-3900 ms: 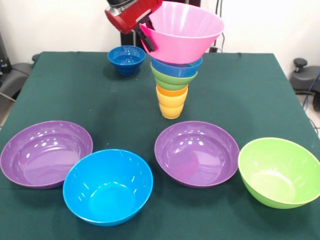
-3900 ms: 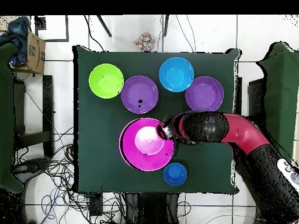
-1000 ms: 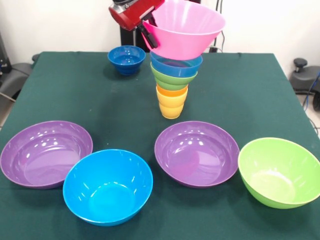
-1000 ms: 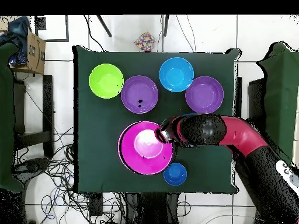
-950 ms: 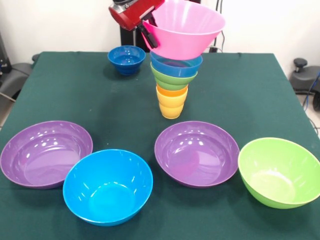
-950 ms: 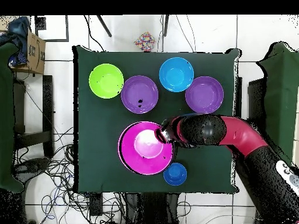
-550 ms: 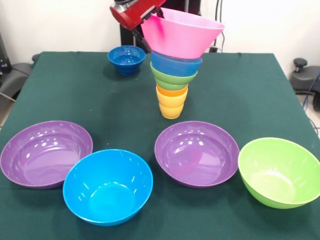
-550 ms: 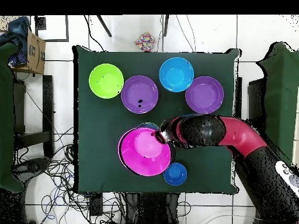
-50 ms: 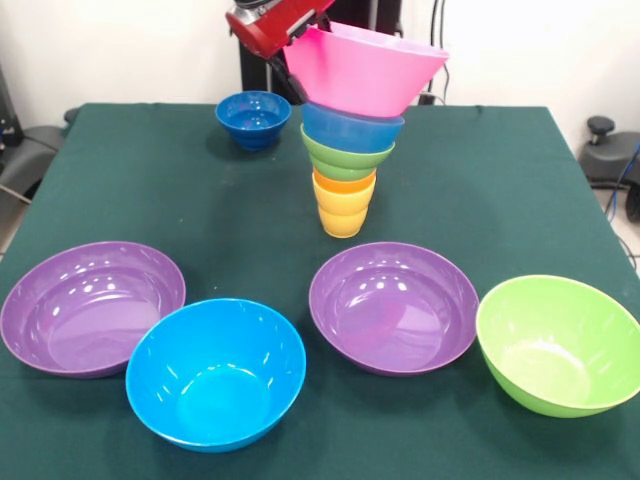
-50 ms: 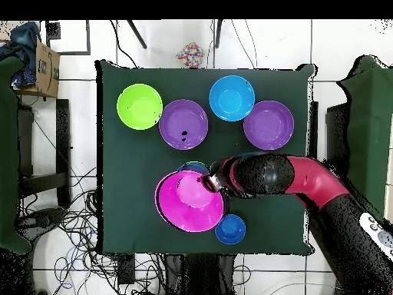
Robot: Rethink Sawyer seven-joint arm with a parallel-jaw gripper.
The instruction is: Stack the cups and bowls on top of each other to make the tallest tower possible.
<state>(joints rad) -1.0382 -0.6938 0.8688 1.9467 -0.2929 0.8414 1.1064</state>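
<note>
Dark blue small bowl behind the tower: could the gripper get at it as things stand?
Probably not yet: the gripper is shut on the pink bowl. The dark blue small bowl itself stands uncovered.

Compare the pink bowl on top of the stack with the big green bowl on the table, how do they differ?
The pink bowl is tilted, held at its rim by the gripper above the tower; the big green bowl sits level on the table, untouched. Pink is raised at the far side; green sits at the near edge. Both are large, glossy, round and empty.

pink bowl [image 9: 365,70] – red arm [image 9: 262,28], green table [image 9: 150,190]
</note>
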